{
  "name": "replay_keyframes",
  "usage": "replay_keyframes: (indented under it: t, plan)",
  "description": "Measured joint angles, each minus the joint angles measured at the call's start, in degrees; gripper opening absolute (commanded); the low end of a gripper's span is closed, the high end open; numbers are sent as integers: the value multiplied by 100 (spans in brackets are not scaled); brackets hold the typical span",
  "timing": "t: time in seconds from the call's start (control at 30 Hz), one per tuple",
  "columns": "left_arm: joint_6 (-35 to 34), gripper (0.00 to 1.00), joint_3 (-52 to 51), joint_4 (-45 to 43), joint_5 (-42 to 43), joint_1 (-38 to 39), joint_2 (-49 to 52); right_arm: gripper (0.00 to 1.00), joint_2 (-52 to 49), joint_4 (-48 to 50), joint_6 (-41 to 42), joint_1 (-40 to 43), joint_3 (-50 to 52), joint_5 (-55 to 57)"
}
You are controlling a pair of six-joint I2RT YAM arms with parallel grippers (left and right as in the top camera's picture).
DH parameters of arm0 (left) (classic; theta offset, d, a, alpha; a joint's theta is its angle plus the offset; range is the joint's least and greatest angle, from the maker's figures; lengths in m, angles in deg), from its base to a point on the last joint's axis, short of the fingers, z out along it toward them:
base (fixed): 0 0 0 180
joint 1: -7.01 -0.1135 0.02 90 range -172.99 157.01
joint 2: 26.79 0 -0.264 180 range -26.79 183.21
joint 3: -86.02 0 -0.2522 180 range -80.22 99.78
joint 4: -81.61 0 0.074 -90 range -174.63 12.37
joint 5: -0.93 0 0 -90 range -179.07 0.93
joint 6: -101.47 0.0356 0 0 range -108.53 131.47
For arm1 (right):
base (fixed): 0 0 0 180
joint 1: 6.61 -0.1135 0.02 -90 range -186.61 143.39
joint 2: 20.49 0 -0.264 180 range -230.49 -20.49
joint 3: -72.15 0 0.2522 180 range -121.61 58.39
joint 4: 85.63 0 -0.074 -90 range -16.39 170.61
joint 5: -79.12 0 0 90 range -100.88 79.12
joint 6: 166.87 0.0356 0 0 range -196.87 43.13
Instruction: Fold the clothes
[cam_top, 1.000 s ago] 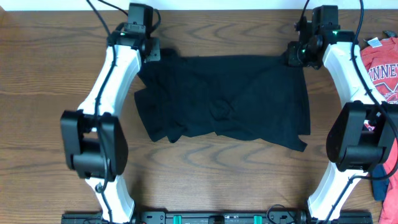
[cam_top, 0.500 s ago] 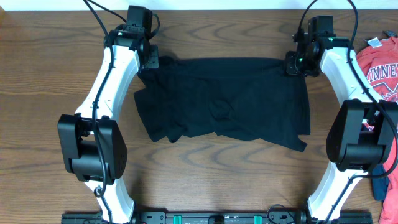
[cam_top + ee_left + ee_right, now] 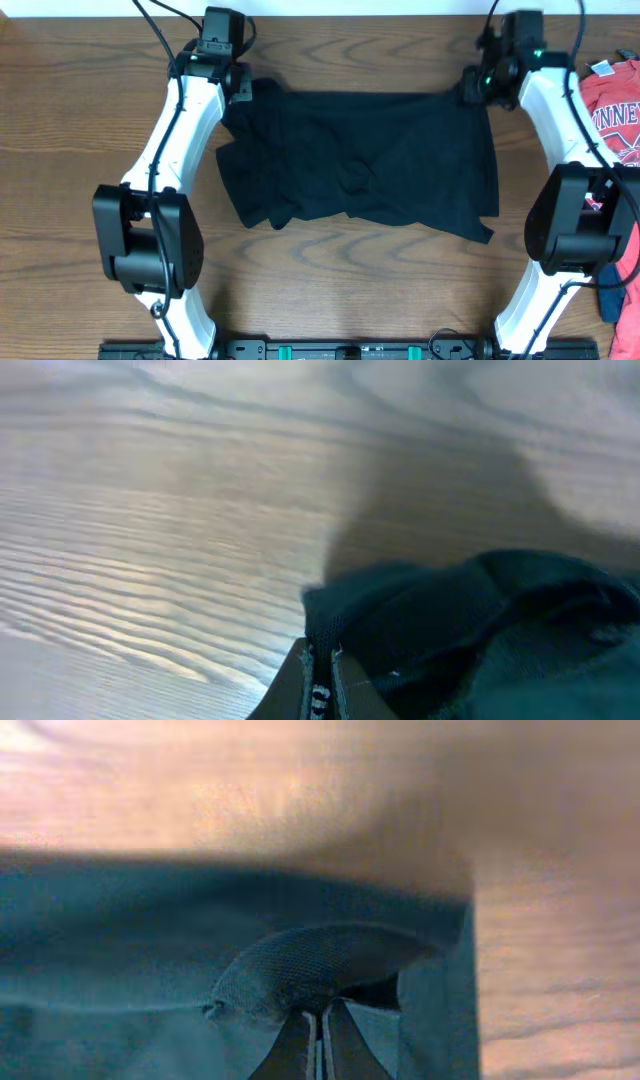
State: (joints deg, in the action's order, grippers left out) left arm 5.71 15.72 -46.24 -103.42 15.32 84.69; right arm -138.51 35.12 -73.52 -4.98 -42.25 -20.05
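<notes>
The black T-shirt (image 3: 370, 160) is lying spread across the far middle of the table (image 3: 60, 200), with the left gripper (image 3: 322, 682) and right gripper (image 3: 320, 1032) each pinching shut on 1 of its 2 far corners (sensible holds, I judge, for light, limp cloth).

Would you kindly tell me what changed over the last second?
The left tool and right tool dipped slightly toward the near edge of the wooden table, then returned toward its far edge, carrying the far corners of the plain black fabric T-shirt. Both stay shut on it; its near hem and the red lettered tee lie unchanged.
</notes>
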Motion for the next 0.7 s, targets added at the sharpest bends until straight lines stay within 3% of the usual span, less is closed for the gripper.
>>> replay_keyframes:
  t: [0.13,0.3,0.7]
  plan:
    - [0,6,0,-136,-157,2,-568,1,157,-326,-22,0,-710,0]
    - [70,6,28,-61,-251,4,-2024,1,678,-1088,-59,-4,-1537,179]
    - [1248,6,83,214,-297,590,-5357,1,2522,-2031,-107,-72,-2146,629]
